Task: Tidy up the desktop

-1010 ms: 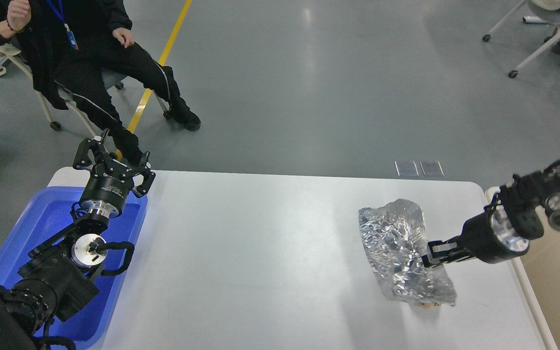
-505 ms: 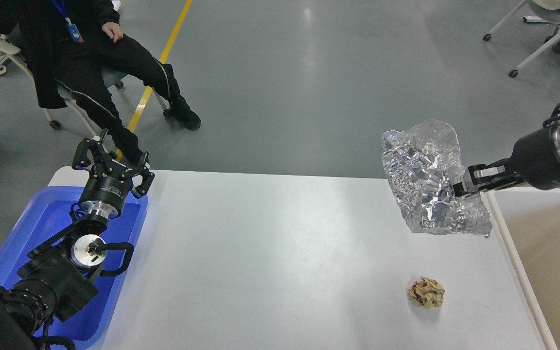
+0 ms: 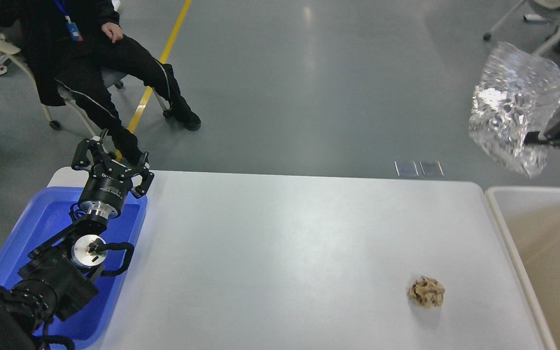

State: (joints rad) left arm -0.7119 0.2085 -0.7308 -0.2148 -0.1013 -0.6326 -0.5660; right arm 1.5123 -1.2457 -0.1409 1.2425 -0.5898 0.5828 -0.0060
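Note:
The desktop (image 3: 280, 243) is a wide white tabletop with rounded corners. A small crumpled brown paper ball (image 3: 427, 292) lies on it near the front right. My right gripper (image 3: 545, 136) is at the right edge of the view, shut on a crinkled silver foil bag (image 3: 516, 104), which it holds high above the floor beyond the table's far right corner. My left gripper (image 3: 110, 155) is open and empty, raised over the far end of the blue tub (image 3: 42, 228) at the table's left.
A beige bin (image 3: 547, 243) stands just right of the table. A seated person (image 3: 90, 53) is beyond the table's far left corner. Rolling chairs (image 3: 547, 29) stand at the far right.
My right gripper has lifted the foil bag off the desktop and carried it up and to the right. The paper ball under it is now uncovered. The left arm has stayed put.

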